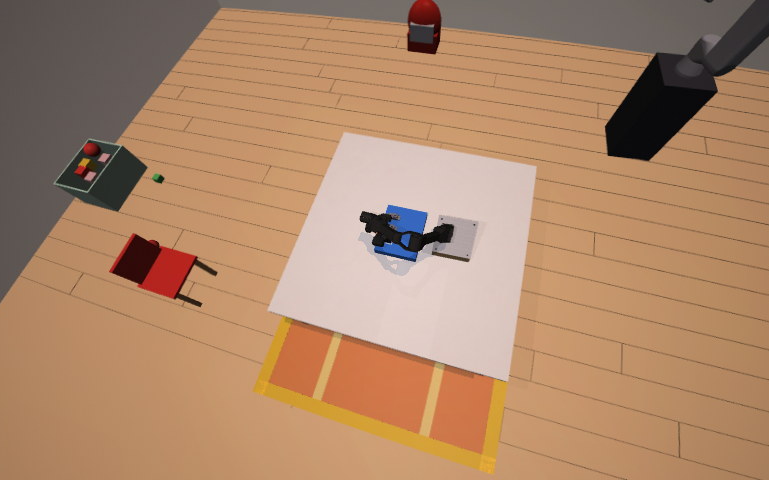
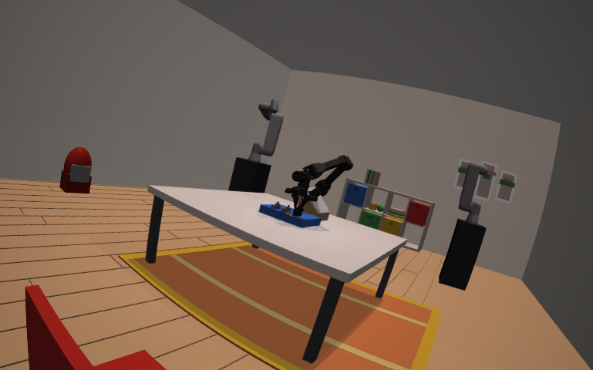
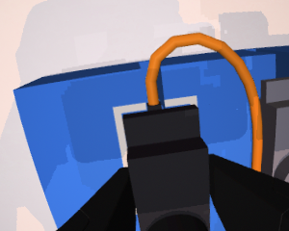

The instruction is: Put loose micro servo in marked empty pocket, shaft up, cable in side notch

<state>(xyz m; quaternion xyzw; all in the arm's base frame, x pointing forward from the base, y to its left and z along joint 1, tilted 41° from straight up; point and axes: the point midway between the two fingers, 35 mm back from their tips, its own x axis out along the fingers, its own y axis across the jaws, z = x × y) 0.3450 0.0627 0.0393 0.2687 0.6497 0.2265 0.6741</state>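
My gripper is shut on the loose micro servo, a dark body held upright over the blue deck. In the wrist view its round top part is partly visible at the bottom edge. The pocket's white outline shows past the servo's far end and left side; the servo covers most of the pocket. The orange cable leaves the far end near the side notch, arches over the deck's edge and bends back down on the right. How deep the servo sits, and whether its ears touch the deck, cannot be told.
A grey fitted servo stands close to the right of the cable. The deck rests on the white table. A grey plate lies beside the deck, under the arm's base.
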